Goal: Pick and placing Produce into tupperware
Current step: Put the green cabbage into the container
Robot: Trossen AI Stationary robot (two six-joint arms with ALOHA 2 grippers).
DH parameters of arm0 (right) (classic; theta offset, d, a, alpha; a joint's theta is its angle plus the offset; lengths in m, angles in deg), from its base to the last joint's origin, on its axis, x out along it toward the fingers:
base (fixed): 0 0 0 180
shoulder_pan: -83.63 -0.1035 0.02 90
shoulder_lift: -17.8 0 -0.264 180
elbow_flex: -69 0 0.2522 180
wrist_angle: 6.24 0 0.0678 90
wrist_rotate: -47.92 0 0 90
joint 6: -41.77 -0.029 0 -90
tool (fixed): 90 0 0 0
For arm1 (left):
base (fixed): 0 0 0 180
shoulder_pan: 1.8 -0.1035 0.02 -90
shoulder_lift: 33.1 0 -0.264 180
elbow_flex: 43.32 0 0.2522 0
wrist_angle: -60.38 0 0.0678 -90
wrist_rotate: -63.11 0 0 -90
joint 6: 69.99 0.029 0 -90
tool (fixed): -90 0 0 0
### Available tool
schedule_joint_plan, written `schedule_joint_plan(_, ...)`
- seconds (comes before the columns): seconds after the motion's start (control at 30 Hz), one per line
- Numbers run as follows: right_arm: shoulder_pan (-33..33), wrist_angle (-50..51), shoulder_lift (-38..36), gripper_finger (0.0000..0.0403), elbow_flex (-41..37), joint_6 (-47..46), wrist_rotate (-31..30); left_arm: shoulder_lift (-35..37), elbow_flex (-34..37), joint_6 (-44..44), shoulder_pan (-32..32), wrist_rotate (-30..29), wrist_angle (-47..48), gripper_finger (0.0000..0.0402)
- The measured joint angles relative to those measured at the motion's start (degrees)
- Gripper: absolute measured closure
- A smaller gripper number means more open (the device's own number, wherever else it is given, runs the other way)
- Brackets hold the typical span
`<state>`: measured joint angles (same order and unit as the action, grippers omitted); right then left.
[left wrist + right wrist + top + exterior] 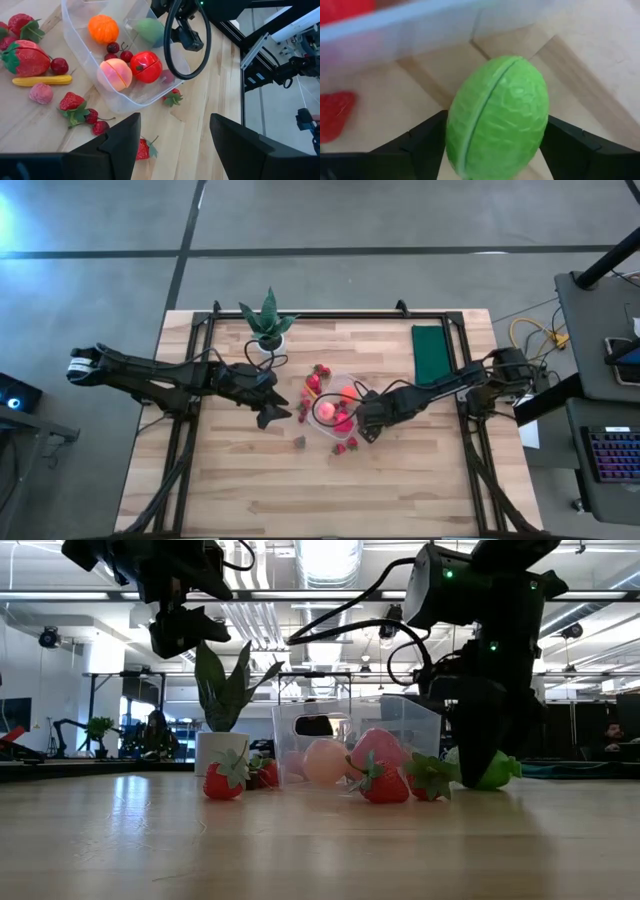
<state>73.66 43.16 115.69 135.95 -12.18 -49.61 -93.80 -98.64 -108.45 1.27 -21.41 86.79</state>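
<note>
The clear tupperware (340, 377) (82, 47) stands mid-table and holds an orange (103, 28), a peach (114, 74), a red fruit (146, 66) and cherries. Strawberries (26, 56), a yellow piece (42, 80) and a pink piece (41, 93) lie on the wood around it. My right gripper (362, 428) (495, 150) points down just beside the tub's right wall, closing on a green fruit (497, 117) (492, 770). My left gripper (272, 416) (175, 145) hovers open, left of the tub, above the table. My right gripper has the green fruit between its two fingers, one on each of its rounded sides (456, 135). The fingers come from above, pointing down, and lie across the fruit. The fruit sits on the wood beside the tub's outer wall (395, 30).
A spiky potted plant (266, 322) stands at the far side, left of the middle. A dark green cloth (432, 352) lies at the far right. Loose strawberries (345, 446) lie near the tub's near side. Bare wood stretches toward the near edge.
</note>
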Motion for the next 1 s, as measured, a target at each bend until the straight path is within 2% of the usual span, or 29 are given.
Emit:
schedule_joint_plan(0.4,-0.61,0.58,-6.41,0.0162,3.12,-0.02,0.11,0.00,0.70,0.04,0.00,-1.11,-0.09,0.0178)
schedule_joint_plan(0.63,-0.63,3.22,-11.04,0.0167,6.84,-0.05,-0.11,0.00,0.70,0.09,0.00,-1.40,-0.11,0.0178)
schedule_joint_plan(0.73,-0.63,3.10,-12.33,0.0167,9.67,1.27,-2.03,0.00,0.70,0.17,0.00,-1.51,-0.13,0.0178)
schedule_joint_plan(0.83,0.29,2.73,-12.33,0.0167,13.44,3.54,-3.03,0.00,0.70,0.24,0.00,-1.83,-0.15,0.0178)
schedule_joint_plan(1.0,3.91,3.08,-8.02,0.0167,18.51,8.35,-2.61,-0.02,0.70,0.37,0.00,-3.02,-0.26,0.0178)
